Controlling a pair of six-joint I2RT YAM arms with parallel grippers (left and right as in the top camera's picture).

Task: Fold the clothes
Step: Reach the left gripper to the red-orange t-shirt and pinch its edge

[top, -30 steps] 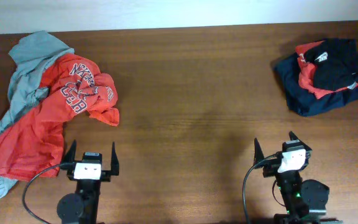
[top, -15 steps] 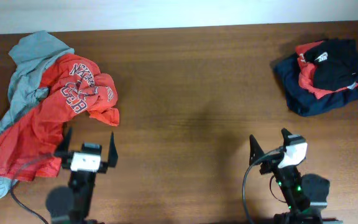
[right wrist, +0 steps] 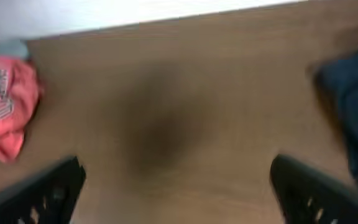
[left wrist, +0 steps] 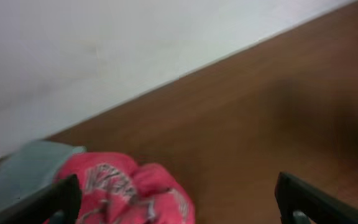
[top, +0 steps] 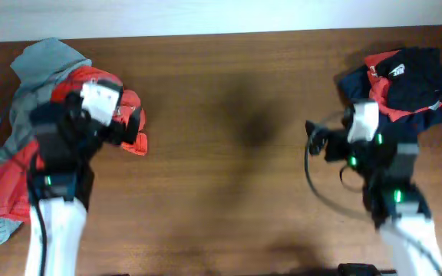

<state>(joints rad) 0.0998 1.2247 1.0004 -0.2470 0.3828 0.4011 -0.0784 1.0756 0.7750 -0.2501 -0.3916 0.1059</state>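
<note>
Jaws apart; left arm (top: 60, 153) over shirt (top: 10, 184), right arm (top: 374, 153) beside pile (top: 417, 84)

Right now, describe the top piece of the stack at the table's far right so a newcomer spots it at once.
On the wooden table, look to the far right corner, where a small stack of clothes lies. The black garment sits on top, over a red layer and a navy layer. It alone is black and bears a small white logo.
</note>
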